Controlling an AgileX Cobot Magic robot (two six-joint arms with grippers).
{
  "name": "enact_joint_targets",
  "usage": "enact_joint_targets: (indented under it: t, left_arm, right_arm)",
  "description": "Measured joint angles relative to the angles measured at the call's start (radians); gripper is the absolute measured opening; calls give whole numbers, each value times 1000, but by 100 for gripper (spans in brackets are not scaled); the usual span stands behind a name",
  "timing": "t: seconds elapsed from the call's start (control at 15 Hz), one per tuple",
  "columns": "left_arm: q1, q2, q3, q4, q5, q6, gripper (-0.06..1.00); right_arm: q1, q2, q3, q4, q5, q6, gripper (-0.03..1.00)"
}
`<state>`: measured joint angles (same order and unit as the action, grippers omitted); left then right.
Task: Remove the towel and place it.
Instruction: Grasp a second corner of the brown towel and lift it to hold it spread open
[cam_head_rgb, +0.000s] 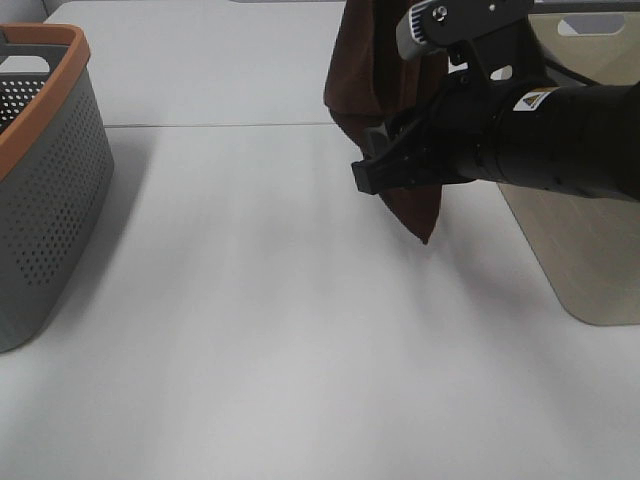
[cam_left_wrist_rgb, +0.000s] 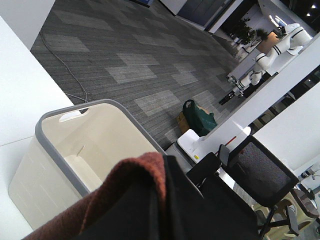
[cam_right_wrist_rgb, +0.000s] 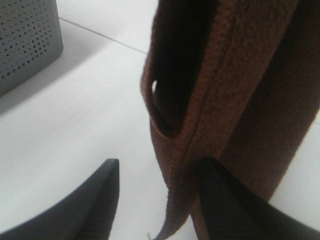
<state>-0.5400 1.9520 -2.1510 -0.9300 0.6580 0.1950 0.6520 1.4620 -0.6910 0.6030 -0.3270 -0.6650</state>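
Two baskets stand on the white table (cam_head_rgb: 250, 350): a grey perforated one with an orange rim (cam_head_rgb: 50, 200) at the left edge, and a cream one with a grey rim (cam_head_rgb: 590, 250) at the far right. The towel (cam_head_rgb: 352, 85) hangs in the air between them, well to the right and close to the cream basket, with its lowest corner clear of the tabletop. Its top runs out of the high view.

In the left wrist view the reddish-brown cloth (cam_left_wrist_rgb: 130, 185) is bunched over the left gripper (cam_left_wrist_rgb: 160, 200), which looks pinched on it — the dark fingers are blurred, but the cloth hangs from there, with the cream basket (cam_left_wrist_rgb: 35, 185) beyond it.

The right gripper (cam_head_rgb: 368, 172) reaches in from the right, level with the towel's lower half. Its jaws are spread — the stitched hem (cam_right_wrist_rgb: 200, 145) hangs between the two dark fingers (cam_right_wrist_rgb: 95, 205), just beside one and unclamped.
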Motion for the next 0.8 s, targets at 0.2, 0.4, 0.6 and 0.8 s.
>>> enact_joint_targets:
  t: [0.2,0.4,0.6,0.8]
  left_arm:
    - [0,0,0,-2,5,0,0]
    - [0,0,0,-7,8,0,0]
    - [5,0,0,9,12,0,0]
    - [58,0,0,56,65,0,0]
  right_arm:
    - [0,33,0,18,-6,1,48]
    - [0,35,0,34,-16,2,26]
    - [0,35,0,66,-13,2,0]
    - [0,4,0,107,36,-6,0]
